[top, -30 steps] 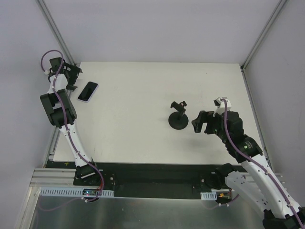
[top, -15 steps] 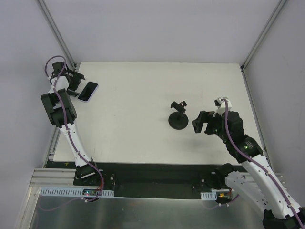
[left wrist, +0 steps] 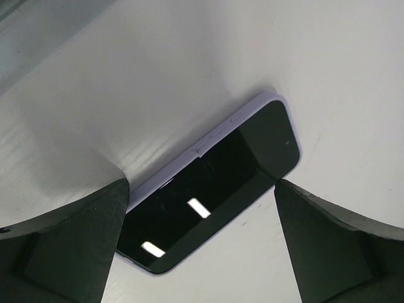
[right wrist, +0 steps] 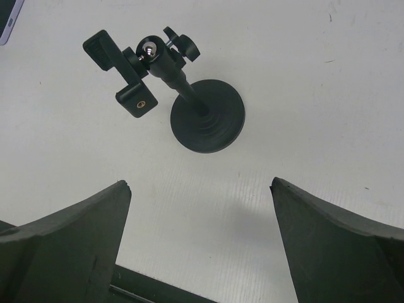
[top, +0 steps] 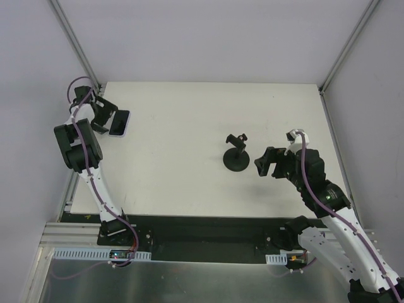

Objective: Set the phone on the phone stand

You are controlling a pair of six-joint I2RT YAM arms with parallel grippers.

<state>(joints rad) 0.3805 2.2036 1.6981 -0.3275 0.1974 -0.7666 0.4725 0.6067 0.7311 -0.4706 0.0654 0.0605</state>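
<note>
The phone [top: 119, 122] lies flat, screen up, near the table's far left edge. My left gripper [top: 103, 115] is open right beside it. In the left wrist view the phone [left wrist: 214, 189] lies between the spread fingers of the left gripper [left wrist: 201, 183], and the left finger [left wrist: 63, 252] hides one corner of it. The phone stand [top: 236, 158] stands upright right of the table's centre, its clamp empty. My right gripper [top: 264, 163] is open and empty just right of the stand. In the right wrist view the stand [right wrist: 208, 117] is ahead of the right gripper [right wrist: 200, 183].
A metal frame post [top: 76, 44] and the table's left edge [top: 82, 158] are close to the left gripper. A corner of the phone [right wrist: 7, 19] shows at the top left of the right wrist view. A black strip [top: 208, 227] runs along the table's near edge.
My left gripper has swung right to the phone and now straddles it. The phone has turned a little, from slanted to nearly straight. The right arm has barely moved.
</note>
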